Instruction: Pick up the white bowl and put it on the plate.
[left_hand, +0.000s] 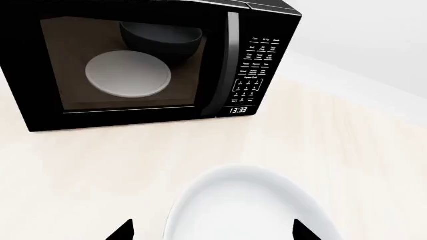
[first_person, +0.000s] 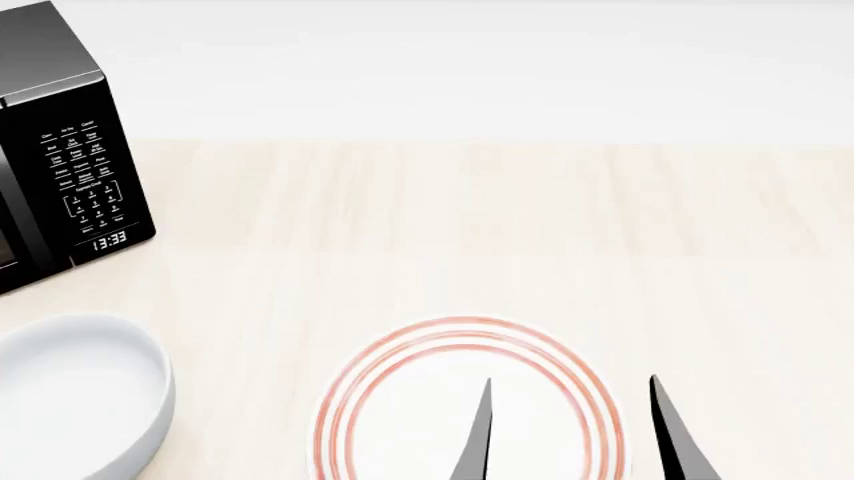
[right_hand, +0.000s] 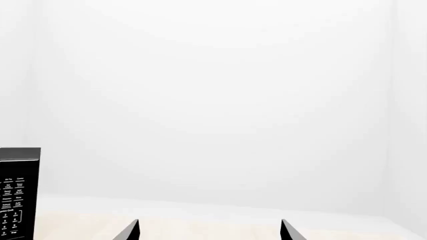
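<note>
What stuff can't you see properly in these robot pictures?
- White bowl: head view's left and bottom edges cut it off.
- Plate: bottom edge cuts it, and the right gripper covers part.
- Left gripper: left wrist view shows only the fingertips.
- Microwave button labels: too small to read.
- Dark bowl inside it: dim behind the window.

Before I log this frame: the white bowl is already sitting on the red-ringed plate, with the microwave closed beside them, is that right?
Not quite. In the head view the white bowl sits on the table beside the plate, apart from it. The microwave is closed.
</note>
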